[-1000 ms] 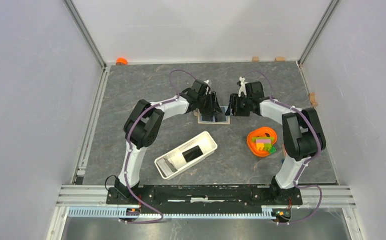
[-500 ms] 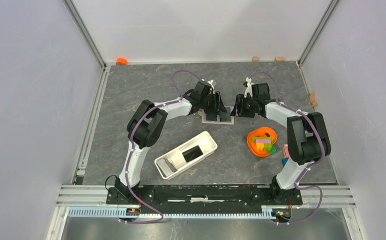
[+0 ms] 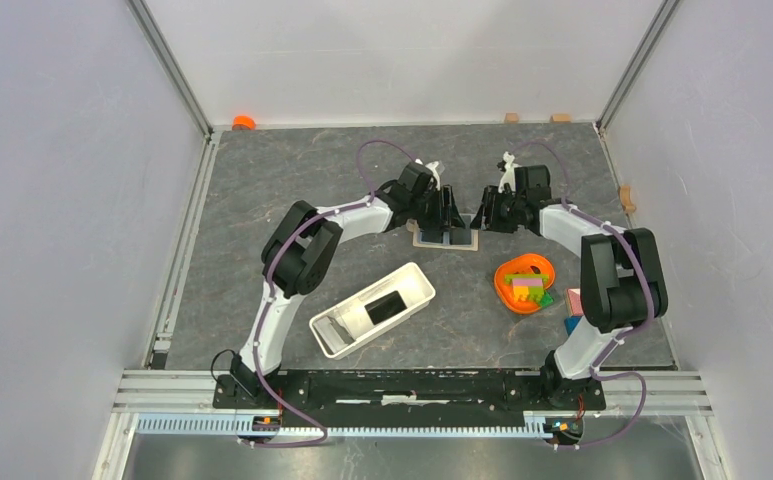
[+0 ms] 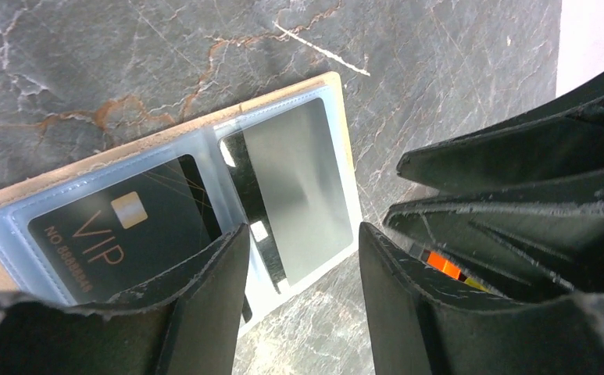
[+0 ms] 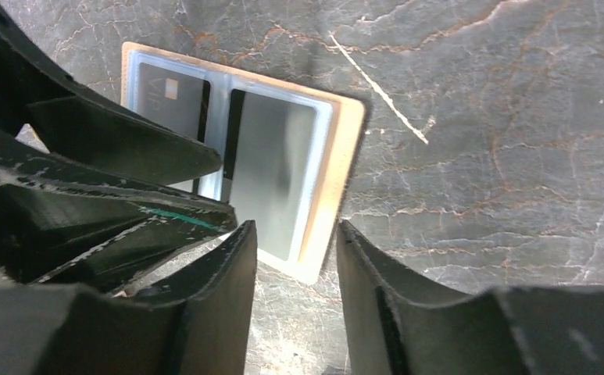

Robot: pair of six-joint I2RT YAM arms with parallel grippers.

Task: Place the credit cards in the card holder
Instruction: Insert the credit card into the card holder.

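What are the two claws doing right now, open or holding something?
Left gripper: open, holding nothing, above the tan card wallet.
Right gripper: open, holding nothing, over that wallet's edge.

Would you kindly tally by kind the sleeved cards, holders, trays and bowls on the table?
Sleeved cards: 2, VIP card, glare-covered card
Tan card holder: 1
White tray: 1
Orange bowl: 1
Total: 5

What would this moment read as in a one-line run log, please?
left gripper open above card holder | right gripper open at its edge | VIP card, grey card in sleeves
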